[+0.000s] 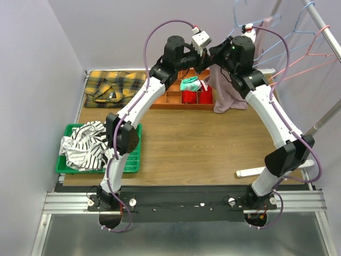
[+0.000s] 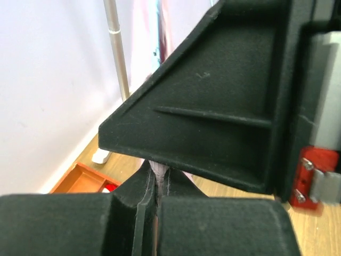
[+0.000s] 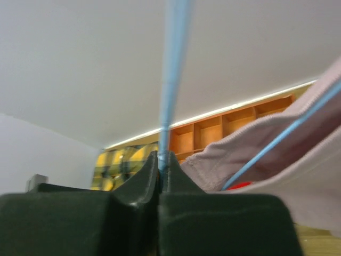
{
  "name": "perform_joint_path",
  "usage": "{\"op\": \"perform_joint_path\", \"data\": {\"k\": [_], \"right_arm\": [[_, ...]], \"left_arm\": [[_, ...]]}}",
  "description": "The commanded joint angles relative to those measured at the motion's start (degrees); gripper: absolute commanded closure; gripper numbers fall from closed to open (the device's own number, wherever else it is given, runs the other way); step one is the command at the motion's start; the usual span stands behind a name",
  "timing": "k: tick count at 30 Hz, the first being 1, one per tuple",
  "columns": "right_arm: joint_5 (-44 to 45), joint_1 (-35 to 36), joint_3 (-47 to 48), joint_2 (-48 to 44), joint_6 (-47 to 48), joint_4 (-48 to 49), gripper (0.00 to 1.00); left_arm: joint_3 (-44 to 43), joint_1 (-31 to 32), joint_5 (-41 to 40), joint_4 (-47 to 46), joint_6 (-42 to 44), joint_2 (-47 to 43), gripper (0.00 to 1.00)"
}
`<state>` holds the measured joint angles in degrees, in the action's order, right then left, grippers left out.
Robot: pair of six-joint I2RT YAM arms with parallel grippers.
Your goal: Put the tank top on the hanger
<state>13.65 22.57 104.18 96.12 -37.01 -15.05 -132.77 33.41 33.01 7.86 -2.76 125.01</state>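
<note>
Both arms reach high over the far edge of the brown wood-grain counter (image 1: pixel 202 144), wrists almost touching, because the work is done in the air beside the silver metal rack pole (image 2: pixel 118 58).

The right gripper (image 3: pixel 161 160) has its fingers pressed together on the thin light-blue wire hanger (image 3: pixel 171 80). The wire rises straight up out of the grip, so the frame is held steady as a fixed target. A second length of the same wire slants across on the right, already running inside the cloth.

The left gripper (image 2: pixel 157 173) is pinched tight on a narrow fold of the dusty mauve-pink sleeveless tank top (image 1: pixel 229 93), likely a strap or the neckline edge, though the close view is too cramped to be sure. From that pinch the thin soft fabric drapes down, its hem reaching the counter by the orange wooden compartment tray (image 1: pixel 165 98).

Holding the cloth up lets gravity open the garment, so the strap can be drawn over the wire shoulder; that threading looks partly done.
</note>
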Motion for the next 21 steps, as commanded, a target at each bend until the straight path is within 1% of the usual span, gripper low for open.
{"op": "perform_joint_path", "data": {"k": [1, 2, 4, 7, 9, 10, 13, 14, 17, 21], "right_arm": [[5.86, 0.37, 0.14, 1.18, 3.09, 0.9, 0.99], [6.73, 0.37, 0.23, 1.27, 3.44, 1.16, 0.99], [7.53, 0.37, 0.58, 1.35, 3.79, 1.16, 0.99], [9.29, 0.37, 1.11, 1.27, 3.7, 1.16, 0.99], [10.25, 0.37, 1.81, 1.35, 3.62, 1.16, 0.99], [10.43, 0.37, 2.25, 1.7, 3.53, 0.9, 0.99], [10.35, 0.37, 2.87, 2.06, 2.92, 0.64, 0.99], [10.69, 0.37, 3.04, 2.14, 2.39, 0.81, 0.99], [10.87, 0.37, 4.53, 2.67, 0.81, 0.46, 0.99], [12.01, 0.37, 8.4, 4.16, -2.53, -0.68, 0.99]], "left_arm": [[-1.7, 0.61, 0.82, -2.41, -0.22, -2.4, 1.0], [-1.7, 0.61, 0.74, -2.32, -0.31, -2.58, 0.98], [-0.66, 0.61, 0.3, -2.76, -0.4, -3.45, 0.8], [1.71, 0.61, -0.67, -4.16, -0.31, -5.03, 0.75], [2.08, 0.61, -1.11, -3.99, -0.14, -5.56, 0.6], [2.42, 0.61, -1.11, -4.08, -0.05, -6.0, 0.57], [3.3, 0.61, -1.11, -4.34, 0.04, -7.14, 0.55], [3.74, 0.61, -1.11, -4.52, 0.04, -7.5, 0.52], [5.94, 0.61, -1.64, -5.05, 0.22, -9.25, 0.47], [10.59, 0.52, -2.51, -5.48, 1.0, -12.94, 0.46]]}}
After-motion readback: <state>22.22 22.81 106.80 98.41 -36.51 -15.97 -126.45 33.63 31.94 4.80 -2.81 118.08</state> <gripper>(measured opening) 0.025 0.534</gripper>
